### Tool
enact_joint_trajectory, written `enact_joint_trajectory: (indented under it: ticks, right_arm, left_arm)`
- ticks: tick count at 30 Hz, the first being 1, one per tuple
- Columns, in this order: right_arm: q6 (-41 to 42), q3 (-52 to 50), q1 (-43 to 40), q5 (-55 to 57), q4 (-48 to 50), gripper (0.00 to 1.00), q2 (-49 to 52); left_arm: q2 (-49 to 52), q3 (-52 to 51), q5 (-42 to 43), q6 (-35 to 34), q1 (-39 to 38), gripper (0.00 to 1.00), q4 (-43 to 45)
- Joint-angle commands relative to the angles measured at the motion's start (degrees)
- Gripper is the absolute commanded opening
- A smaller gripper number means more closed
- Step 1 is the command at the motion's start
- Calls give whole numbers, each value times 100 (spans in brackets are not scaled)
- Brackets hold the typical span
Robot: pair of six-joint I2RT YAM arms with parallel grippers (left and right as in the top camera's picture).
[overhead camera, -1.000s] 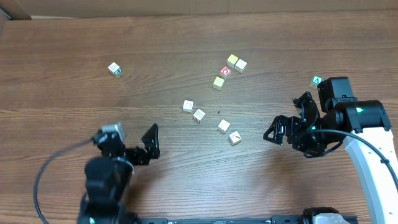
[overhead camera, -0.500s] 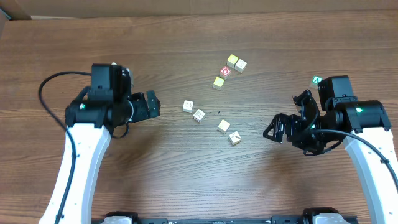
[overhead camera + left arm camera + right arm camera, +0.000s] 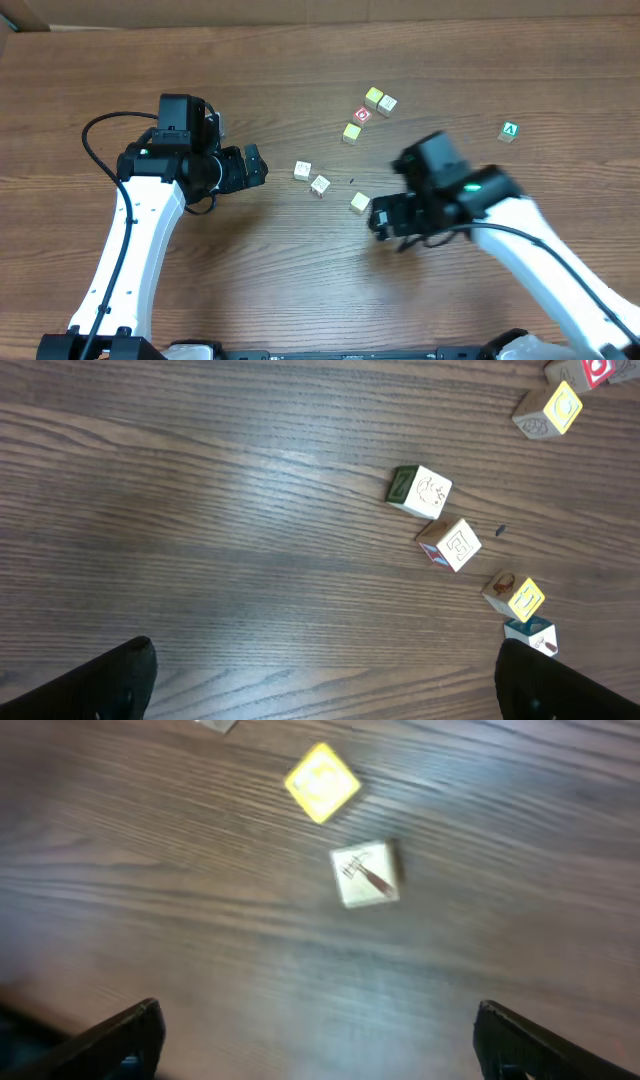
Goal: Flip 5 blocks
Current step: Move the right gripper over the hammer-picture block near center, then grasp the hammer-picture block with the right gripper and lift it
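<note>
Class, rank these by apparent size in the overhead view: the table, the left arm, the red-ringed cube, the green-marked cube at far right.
1. table
2. left arm
3. red-ringed cube and green-marked cube: they look alike, so no ranking between them.

**Brown wood-grain table fills the view**

A dark brown table [image 3: 300, 290] with fine grain running side to side covers nearly everything seen from overhead. Beyond its far edge lies a pale tan strip [image 3: 330, 10] (wall or floor, hard to tell). Soft light leaves a whitish sheen [image 3: 250, 470] on the wood in the left wrist view.
</note>
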Motion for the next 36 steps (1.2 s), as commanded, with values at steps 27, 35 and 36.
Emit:
enact_joint_trajectory:
  ticks: [27, 35, 36]
  right_arm:
    - [-557, -87, 195, 1093, 892, 69, 1622]
    - [-868, -264, 208, 638, 907, 70, 1622]
    - [-868, -264, 212, 579, 909, 70, 1622]
  left_arm:
    - [4, 125, 87, 109, -39, 100, 160]
    - [4, 125, 90, 107, -39, 100, 162]
    - [4, 125, 90, 107, -39, 100, 164]
